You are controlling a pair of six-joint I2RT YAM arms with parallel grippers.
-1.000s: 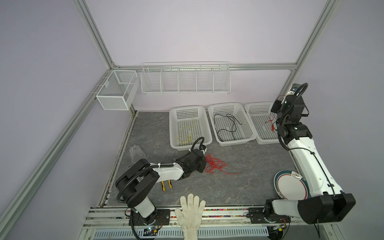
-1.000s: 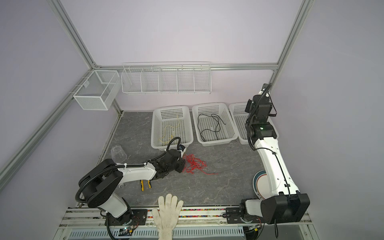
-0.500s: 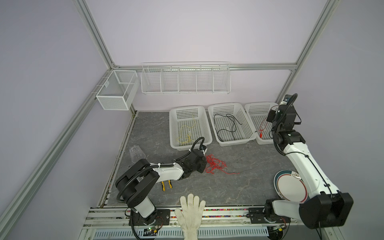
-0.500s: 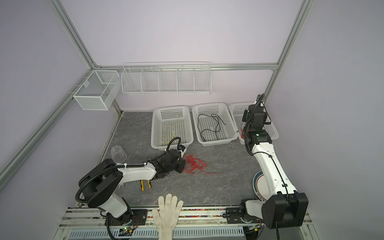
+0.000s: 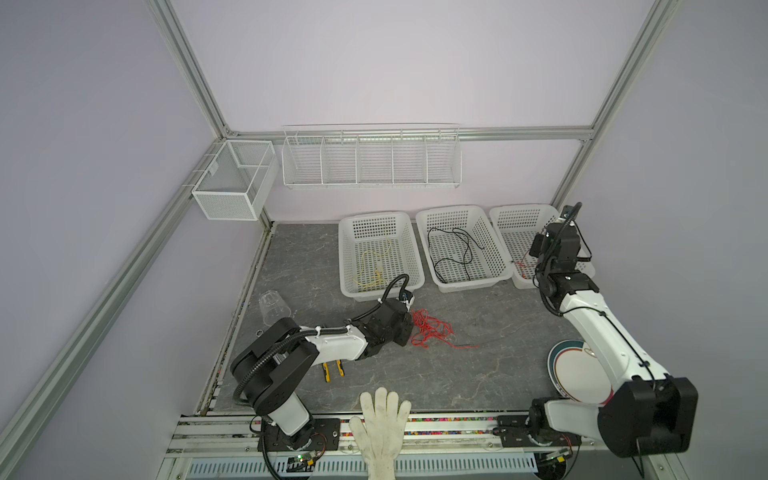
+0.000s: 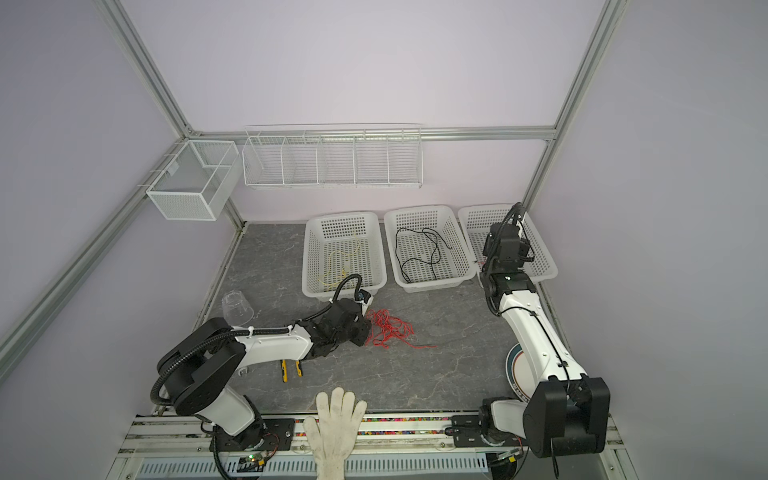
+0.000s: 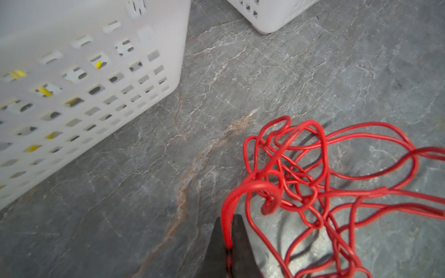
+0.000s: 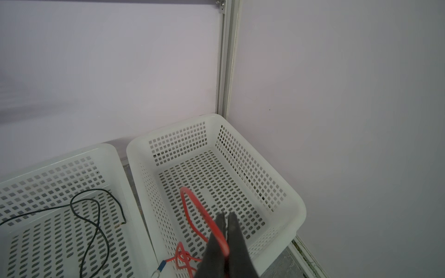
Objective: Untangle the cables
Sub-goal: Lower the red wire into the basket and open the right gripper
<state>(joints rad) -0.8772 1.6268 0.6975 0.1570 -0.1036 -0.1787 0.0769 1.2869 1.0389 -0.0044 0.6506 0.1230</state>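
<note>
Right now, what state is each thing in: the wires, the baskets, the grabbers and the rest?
Red tangle: knotted on the table, pinched by the shut left gripper.
Red strand: looping up from the right basket, pinched by the shut right gripper.
Black wire: loose in the middle basket.
Yellow wire: loose in the left basket.
Pliers: lying flat.
Plate: lying flat.
Glove: lying flat.

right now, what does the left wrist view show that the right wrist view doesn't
Only the left wrist view: the red tangle lying on the grey table, the left tool shut on one strand of it, and yellow cable showing through the holes of a basket.
Only the right wrist view: the right tool shut on a red loop over the corner basket, black cable in the next basket, the wall and a frame post.
Both: a shut tool pinching red cable, and white perforated baskets.
</note>
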